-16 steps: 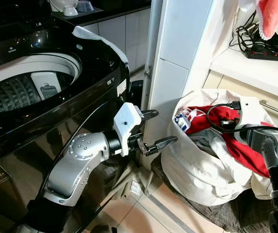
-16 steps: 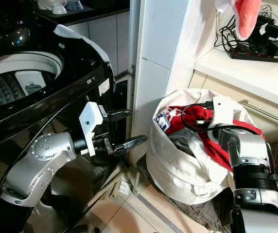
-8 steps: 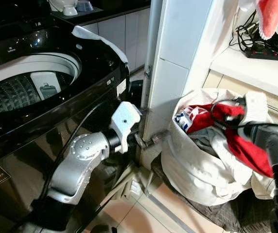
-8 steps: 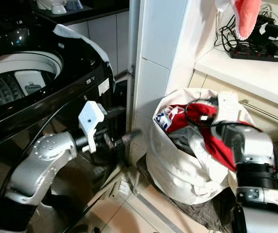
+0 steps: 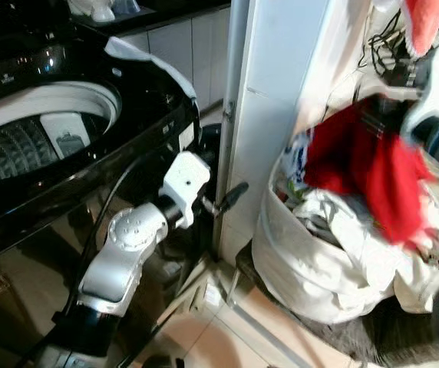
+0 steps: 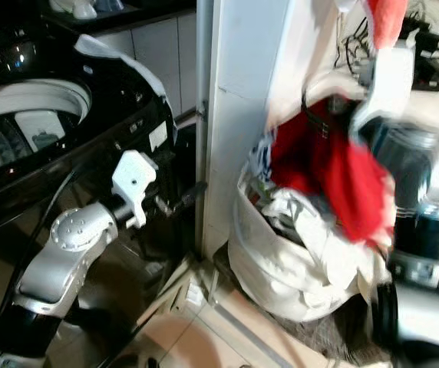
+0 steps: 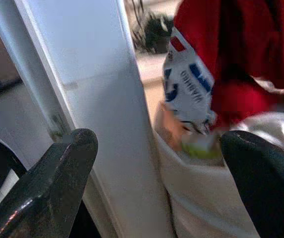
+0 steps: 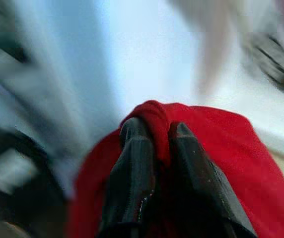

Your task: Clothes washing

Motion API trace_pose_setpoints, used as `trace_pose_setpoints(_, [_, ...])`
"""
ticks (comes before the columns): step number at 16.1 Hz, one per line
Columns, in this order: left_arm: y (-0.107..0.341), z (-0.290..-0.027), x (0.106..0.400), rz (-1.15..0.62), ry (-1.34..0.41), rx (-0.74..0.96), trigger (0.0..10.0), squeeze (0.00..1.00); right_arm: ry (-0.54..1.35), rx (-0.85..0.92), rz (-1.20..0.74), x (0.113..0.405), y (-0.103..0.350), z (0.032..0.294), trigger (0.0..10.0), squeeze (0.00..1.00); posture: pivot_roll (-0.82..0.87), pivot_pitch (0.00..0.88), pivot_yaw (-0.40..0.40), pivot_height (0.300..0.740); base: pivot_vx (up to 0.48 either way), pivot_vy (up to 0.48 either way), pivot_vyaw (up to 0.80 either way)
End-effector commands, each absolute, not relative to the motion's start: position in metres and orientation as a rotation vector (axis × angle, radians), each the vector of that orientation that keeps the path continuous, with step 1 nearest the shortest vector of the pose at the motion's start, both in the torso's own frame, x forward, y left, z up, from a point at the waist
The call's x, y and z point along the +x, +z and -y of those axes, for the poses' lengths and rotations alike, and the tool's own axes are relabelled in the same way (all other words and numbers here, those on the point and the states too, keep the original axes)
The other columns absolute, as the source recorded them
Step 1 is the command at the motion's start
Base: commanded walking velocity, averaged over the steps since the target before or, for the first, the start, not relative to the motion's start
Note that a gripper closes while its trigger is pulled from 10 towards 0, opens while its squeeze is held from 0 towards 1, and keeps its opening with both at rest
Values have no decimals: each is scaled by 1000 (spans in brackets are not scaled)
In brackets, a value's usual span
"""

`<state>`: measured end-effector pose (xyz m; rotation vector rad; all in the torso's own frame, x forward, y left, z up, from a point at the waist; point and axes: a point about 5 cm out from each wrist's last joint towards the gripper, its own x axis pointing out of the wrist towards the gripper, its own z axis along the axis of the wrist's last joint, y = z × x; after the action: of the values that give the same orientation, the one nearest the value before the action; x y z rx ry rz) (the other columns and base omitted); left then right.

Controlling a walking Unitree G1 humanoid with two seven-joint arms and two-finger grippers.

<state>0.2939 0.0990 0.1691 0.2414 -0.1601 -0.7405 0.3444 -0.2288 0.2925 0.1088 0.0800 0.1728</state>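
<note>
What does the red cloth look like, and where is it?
The red cloth is a soft, plain red garment, blurred in the head views. The right gripper has a fold of it pinched between its black fingers, and it hangs crumpled from there above the white bag. Its lower end drapes toward the other clothes in the bag, beside a white piece with blue lettering.

Bright indoor light; right side motion-blurred, glare on the glossy washer.

tiled floor, white laundry bag, washing machine
</note>
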Motion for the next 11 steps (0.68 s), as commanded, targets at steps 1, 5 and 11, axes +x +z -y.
trace_pose_setpoints(1, [193, -101, 300, 276, -694, 217, 10000, 0, 293, 166, 46, 336, 329, 215, 0, 0, -23, 0, -51, 740, 0, 0, 0])
trace_pose_setpoints(5, [271, -108, 301, 567, -673, -62, 10000, 1000, 576, 146, 52, 325, 341, 170, 0, 0, -20, 0, -60, 740, 0, 0, 0])
trace_pose_setpoints(11, [258, -84, 288, 442, -892, -27, 10000, 1000, 690, 259, -81, 325, 301, 134, 0, 0, -3, 0, -69, 740, 0, 0, 0])
